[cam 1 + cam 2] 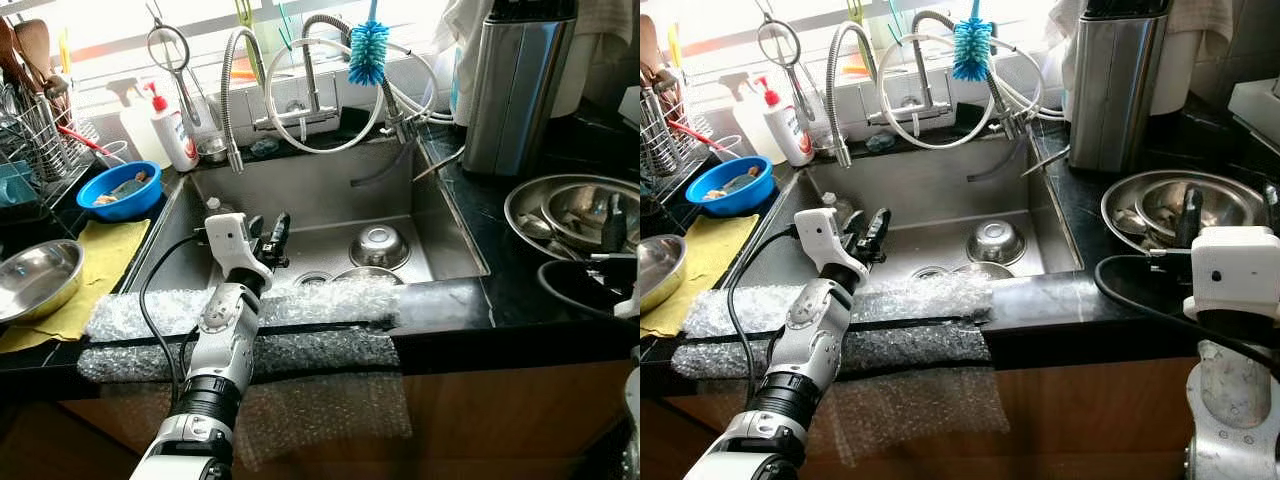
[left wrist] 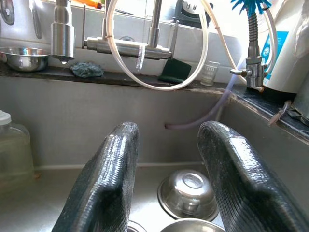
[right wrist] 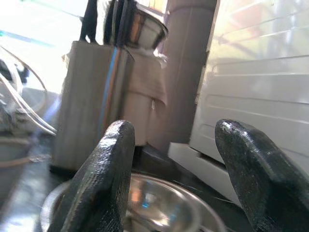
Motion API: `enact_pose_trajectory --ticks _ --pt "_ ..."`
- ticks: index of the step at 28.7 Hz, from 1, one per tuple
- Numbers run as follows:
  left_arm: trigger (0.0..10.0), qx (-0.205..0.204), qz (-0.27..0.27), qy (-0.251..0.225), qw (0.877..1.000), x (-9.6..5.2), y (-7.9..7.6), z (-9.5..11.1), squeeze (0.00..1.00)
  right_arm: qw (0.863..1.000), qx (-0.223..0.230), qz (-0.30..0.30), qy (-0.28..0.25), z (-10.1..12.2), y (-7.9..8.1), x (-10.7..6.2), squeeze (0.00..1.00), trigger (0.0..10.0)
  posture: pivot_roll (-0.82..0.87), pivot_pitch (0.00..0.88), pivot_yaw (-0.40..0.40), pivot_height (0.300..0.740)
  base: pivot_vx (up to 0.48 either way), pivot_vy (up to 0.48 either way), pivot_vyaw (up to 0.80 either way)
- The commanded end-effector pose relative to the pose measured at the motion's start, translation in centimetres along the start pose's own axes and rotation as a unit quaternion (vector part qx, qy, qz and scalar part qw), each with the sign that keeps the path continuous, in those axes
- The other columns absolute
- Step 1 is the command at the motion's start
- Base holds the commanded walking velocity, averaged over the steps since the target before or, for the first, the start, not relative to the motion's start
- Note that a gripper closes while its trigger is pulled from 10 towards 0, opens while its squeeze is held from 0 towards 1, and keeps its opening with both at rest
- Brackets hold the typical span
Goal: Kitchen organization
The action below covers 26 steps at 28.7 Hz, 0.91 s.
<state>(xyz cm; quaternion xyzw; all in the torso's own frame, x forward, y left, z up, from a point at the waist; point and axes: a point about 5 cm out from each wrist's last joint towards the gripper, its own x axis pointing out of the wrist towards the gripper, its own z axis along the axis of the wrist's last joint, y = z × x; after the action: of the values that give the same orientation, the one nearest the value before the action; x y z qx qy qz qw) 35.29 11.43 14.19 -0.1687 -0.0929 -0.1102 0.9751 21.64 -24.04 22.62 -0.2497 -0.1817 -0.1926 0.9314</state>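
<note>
My left gripper [image 1: 268, 240] hangs open over the front left of the steel sink [image 1: 300, 190], with nothing between its fingers [image 2: 108, 179]. Ahead of it in the basin lie a small upturned steel bowl [image 1: 379, 246] and the rim of a second bowl [image 1: 368, 273] near the drain. My right gripper [image 3: 174, 183] is open above a stack of steel bowls [image 1: 1160, 205] on the black counter to the right of the sink. It holds nothing.
Bubble wrap [image 1: 240, 330] pads the sink's front edge. On the left are a steel bowl [image 1: 35, 280] on a yellow cloth, a blue bowl [image 1: 120, 190], a soap bottle [image 1: 172, 128] and a utensil rack [image 1: 30, 130]. A tall steel canister [image 1: 515, 85] stands back right. A small bottle [image 2: 14, 145] sits in the sink corner.
</note>
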Motion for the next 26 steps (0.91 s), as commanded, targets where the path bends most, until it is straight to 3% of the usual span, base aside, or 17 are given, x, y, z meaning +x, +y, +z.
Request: enact_pose_trajectory --ticks 1,13,15,18,20,21,26 --pt "10.0 0.002 0.006 0.01 1.0 -0.1 0.5 -0.2 0.0 1.0 0.006 -0.002 -0.017 0.8 0.3 -0.4 0.0 10.0 -0.21 0.0 0.17 0.74 0.0 0.0 0.0" --pt "10.0 0.002 0.003 0.013 1.0 -0.1 0.4 -0.3 0.0 1.0 0.008 -0.021 -0.001 0.7 0.5 -1.5 0.0 10.0 -0.22 0.0 0.171 0.74 0.0 0.0 0.0" --pt "10.0 0.001 0.003 0.013 1.0 0.0 0.4 -0.3 0.0 1.0 0.025 0.011 0.0 0.7 1.3 -1.1 0.0 10.0 -0.22 0.0 0.172 0.74 0.0 0.0 0.0" --pt "10.0 0.001 0.004 0.014 1.0 0.0 0.4 -0.4 0.0 0.998 0.016 0.056 -0.01 0.8 2.3 -0.5 0.0 10.0 -0.22 0.0 0.17 0.74 0.0 0.0 0.0" --pt "10.0 0.0 0.005 0.013 1.0 0.0 0.3 -0.4 0.0 0.995 0.019 0.098 -0.018 0.8 3.4 -0.1 0.0 10.0 -0.22 0.0 0.168 0.74 0.0 0.0 0.0" --pt "10.0 0.0 0.006 0.012 1.0 0.0 0.3 -0.4 0.0 0.991 0.022 0.134 -0.019 0.8 4.7 0.4 0.0 10.0 -0.21 0.0 0.163 0.74 0.0 0.0 0.0" --pt "10.0 0.002 0.009 0.008 1.0 0.0 0.4 -0.2 0.0 0.987 0.055 0.146 -0.044 2.3 6.7 2.0 0.0 10.0 -0.2 0.0 0.156 0.74 0.0 0.0 0.0"
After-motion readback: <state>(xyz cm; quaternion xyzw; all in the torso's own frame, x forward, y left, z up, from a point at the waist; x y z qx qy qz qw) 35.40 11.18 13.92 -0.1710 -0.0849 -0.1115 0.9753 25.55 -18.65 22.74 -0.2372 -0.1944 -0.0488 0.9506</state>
